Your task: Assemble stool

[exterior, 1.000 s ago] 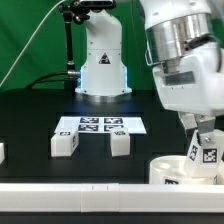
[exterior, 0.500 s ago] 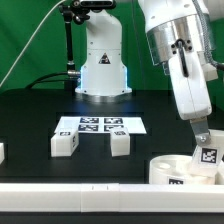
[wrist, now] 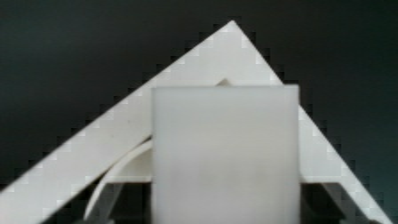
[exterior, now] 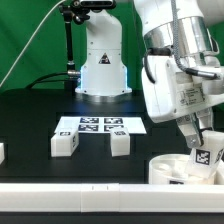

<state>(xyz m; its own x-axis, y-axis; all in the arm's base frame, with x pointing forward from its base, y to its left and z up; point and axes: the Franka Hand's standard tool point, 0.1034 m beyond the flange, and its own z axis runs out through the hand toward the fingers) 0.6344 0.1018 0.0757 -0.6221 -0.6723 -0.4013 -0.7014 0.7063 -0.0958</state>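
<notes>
Exterior view: gripper [exterior: 203, 138] clamped on a white leg block [exterior: 208, 156], tag facing camera, at the round seat [exterior: 170, 170] on the near right; contact with seat unclear. One loose leg [exterior: 65, 143] and a second loose leg [exterior: 120, 144] lie to the left, just near of the marker board [exterior: 100, 125]. Border rail [exterior: 80, 196] runs along near edge. Wrist view: the held leg block [wrist: 222, 150] fills the centre, with a white triangular surface [wrist: 231, 60] behind it, identity unclear.
</notes>
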